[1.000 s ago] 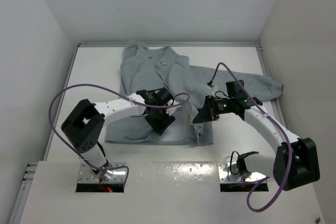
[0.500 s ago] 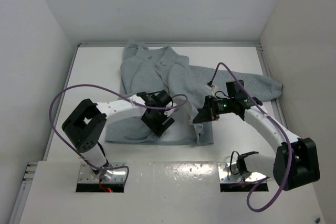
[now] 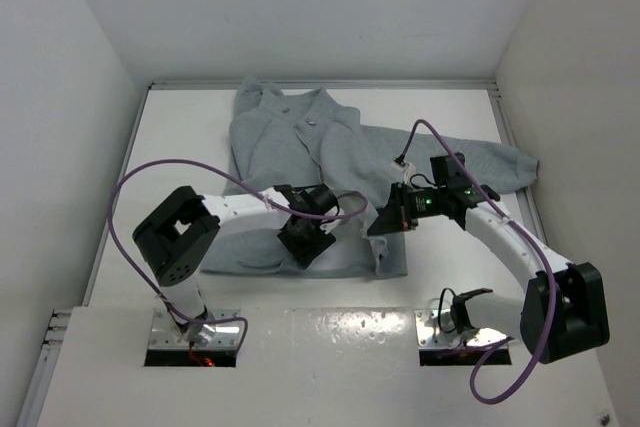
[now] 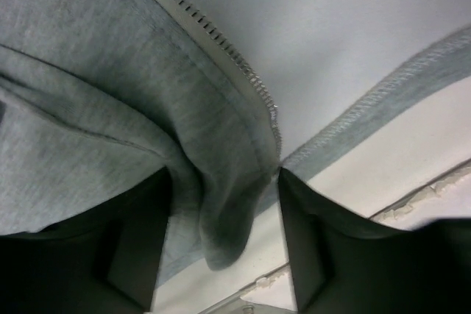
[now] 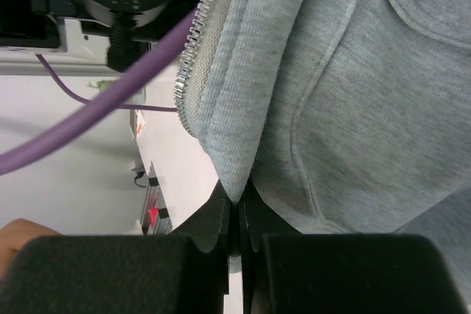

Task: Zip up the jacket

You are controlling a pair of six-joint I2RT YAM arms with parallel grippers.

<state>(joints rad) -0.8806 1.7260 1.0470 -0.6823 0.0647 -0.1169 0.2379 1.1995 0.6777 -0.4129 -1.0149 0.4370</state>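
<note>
The light grey jacket [image 3: 290,137] lies spread on the white table, collar at the back and hem toward the arms. My left gripper [image 3: 305,243] sits low over the left front panel near the hem. In the left wrist view my left gripper [image 4: 221,248] is open, with a folded edge of the jacket [image 4: 228,211] hanging between the jaws beside the zipper teeth [image 4: 221,42]. My right gripper [image 3: 384,223] is shut on the jacket's right front edge. In the right wrist view my right gripper [image 5: 237,207] pinches a fold of fabric [image 5: 243,137] below the zipper teeth [image 5: 193,56].
White walls enclose the table on the left, back and right. The jacket's right sleeve [image 3: 490,162] stretches toward the right wall. The left arm's purple cable [image 3: 150,172] loops over the table's left side. The table's near edge [image 4: 412,196] shows just beyond the hem.
My left gripper has moved toward the near edge along the left front panel, and its elbow has swung right. The right gripper has stayed put, still shut on the fabric.
</note>
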